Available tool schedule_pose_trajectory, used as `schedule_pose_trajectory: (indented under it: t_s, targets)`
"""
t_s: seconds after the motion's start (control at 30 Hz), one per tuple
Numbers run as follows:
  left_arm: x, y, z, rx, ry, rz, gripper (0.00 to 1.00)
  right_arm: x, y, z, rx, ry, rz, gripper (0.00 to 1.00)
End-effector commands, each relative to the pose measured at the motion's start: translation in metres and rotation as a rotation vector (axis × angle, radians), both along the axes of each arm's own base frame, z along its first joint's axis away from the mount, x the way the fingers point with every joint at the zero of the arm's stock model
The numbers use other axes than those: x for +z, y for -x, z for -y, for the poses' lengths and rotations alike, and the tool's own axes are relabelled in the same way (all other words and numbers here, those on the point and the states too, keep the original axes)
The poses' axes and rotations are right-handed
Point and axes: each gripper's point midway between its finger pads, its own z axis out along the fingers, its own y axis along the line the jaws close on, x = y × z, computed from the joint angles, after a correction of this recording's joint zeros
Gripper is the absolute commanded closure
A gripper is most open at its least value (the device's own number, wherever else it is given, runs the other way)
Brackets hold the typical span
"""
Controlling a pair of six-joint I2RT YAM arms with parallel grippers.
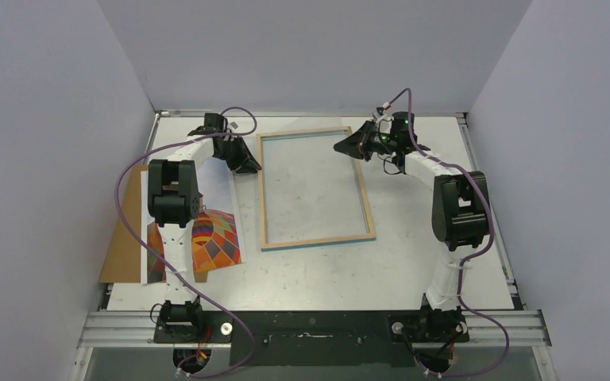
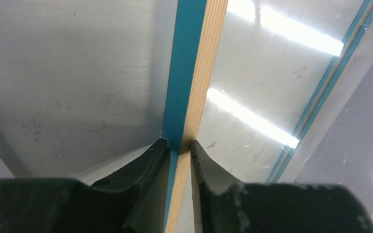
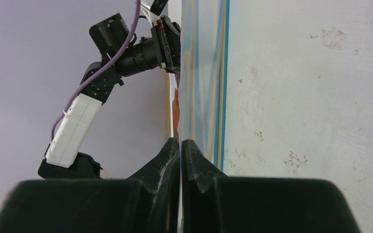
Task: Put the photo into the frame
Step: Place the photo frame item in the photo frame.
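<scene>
Frame (image 1: 318, 240) straddled by left gripper (image 2: 179, 144), pane (image 3: 199, 73) pinched by right gripper (image 3: 180, 141)

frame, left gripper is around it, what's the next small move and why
Probably open the left gripper and back it off the frame. The frame shows its wood back up, while the photo lies apart beside the left arm. The right gripper, shut on the clear pane, can't steady it.

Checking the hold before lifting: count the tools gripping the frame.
0. The left tool straddles the frame on its left rail near the far corner; the right tool is shut on the clear pane. Neither is hidden.
</scene>
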Motion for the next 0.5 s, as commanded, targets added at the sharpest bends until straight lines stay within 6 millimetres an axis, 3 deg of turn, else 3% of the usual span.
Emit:
schedule_pose_trajectory:
  t_s: [0.0, 0.47]
  targets:
    - [-0.034, 0.003, -0.012, 0.015, -0.092, -0.045, 0.80, 0.022, 0.009, -0.006, 0.044, 0.054, 0.091, 1.00]
    - [-0.036, 0.005, -0.010, 0.002, -0.082, -0.053, 0.81, -0.027, 0.010, -0.004, 0.110, 0.174, 0.049, 1.00]
